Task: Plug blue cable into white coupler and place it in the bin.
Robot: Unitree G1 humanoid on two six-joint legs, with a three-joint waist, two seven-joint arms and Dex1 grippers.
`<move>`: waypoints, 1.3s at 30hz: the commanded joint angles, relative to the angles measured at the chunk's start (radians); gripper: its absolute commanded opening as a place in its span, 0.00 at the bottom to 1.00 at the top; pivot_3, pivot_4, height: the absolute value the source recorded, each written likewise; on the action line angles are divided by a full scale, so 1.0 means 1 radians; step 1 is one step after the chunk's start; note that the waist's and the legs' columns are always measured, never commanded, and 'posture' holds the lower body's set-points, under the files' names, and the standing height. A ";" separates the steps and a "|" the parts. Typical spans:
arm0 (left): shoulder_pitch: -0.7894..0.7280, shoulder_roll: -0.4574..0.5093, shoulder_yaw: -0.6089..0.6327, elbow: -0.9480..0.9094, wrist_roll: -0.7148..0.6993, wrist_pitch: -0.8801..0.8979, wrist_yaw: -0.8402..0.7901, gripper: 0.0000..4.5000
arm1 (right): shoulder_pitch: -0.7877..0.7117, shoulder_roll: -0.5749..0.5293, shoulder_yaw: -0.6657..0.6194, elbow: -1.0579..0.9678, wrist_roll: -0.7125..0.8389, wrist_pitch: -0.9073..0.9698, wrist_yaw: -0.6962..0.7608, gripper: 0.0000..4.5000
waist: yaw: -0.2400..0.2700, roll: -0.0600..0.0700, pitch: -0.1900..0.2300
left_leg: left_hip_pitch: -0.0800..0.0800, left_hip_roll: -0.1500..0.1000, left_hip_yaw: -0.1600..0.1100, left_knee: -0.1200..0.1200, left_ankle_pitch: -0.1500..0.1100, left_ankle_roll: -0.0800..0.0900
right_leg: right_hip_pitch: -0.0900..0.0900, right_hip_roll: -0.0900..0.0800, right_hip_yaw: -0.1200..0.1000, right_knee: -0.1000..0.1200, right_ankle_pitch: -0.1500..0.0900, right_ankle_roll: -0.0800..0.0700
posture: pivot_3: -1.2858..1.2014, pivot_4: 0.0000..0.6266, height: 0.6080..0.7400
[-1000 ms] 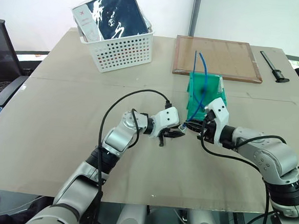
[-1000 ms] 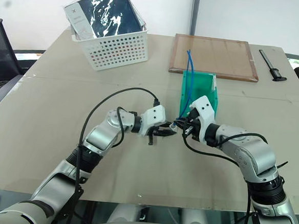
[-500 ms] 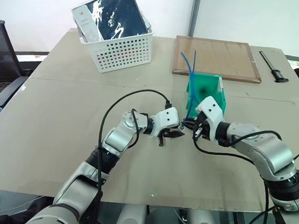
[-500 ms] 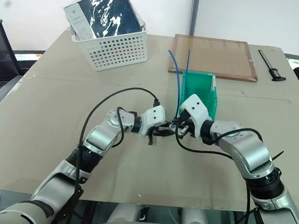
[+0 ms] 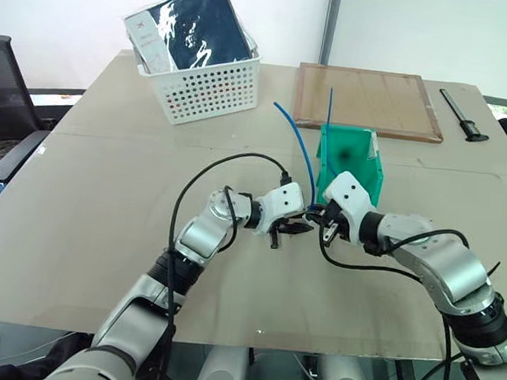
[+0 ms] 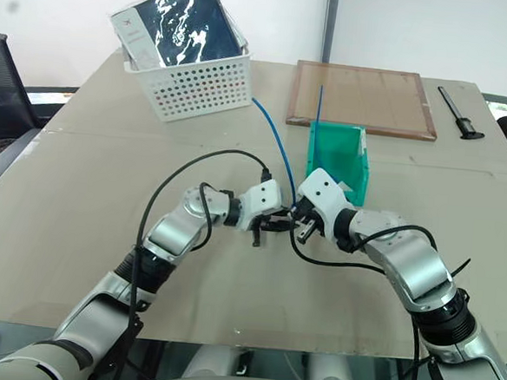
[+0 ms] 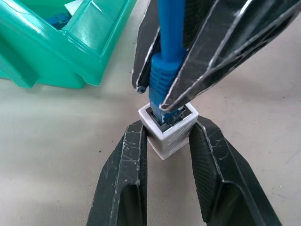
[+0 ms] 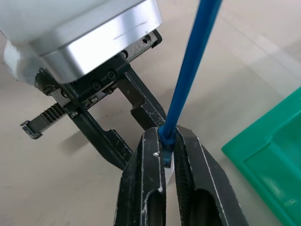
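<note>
While the two hands meet near the counter's middle, the head views show what has changed: over the last second the free length of the blue cable (image 5: 293, 141) has swung from upright by the green bin (image 5: 353, 159) to a lean toward the counter's far left, as the right hand (image 5: 324, 223) rolled and closed in on the left hand (image 5: 293, 227). Bin sits just beyond the hands, open front facing them. Far left corner: white perforated basket (image 5: 210, 84) with a dark packet; far edge: wooden tray (image 5: 369, 99) and a black tool (image 5: 462, 112). Beige counter (image 5: 85, 230), white wall behind, dark chair off the left edge.

Left wrist view: left fingers (image 7: 127, 174) clamp the white coupler (image 7: 168, 128); the blue plug boot sits in its socket mouth, pinched by the right fingers (image 7: 207, 52). Judgement: plug entering, not surely latched.

Right wrist view: right fingers (image 8: 149, 183) clenched on the cable just above the coupler. Binning comes next.
</note>
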 commanded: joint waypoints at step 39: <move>-0.747 -0.313 0.349 0.664 -0.345 0.523 0.307 0.67 | 0.851 0.121 -0.554 -0.535 -0.099 -0.435 -0.207 0.71 | -0.006 0.000 0.004 | -0.007 -0.001 0.000 -0.001 0.000 0.000 | -0.005 0.001 -0.002 -0.002 -0.003 0.004 | 0.52 0.24 0.99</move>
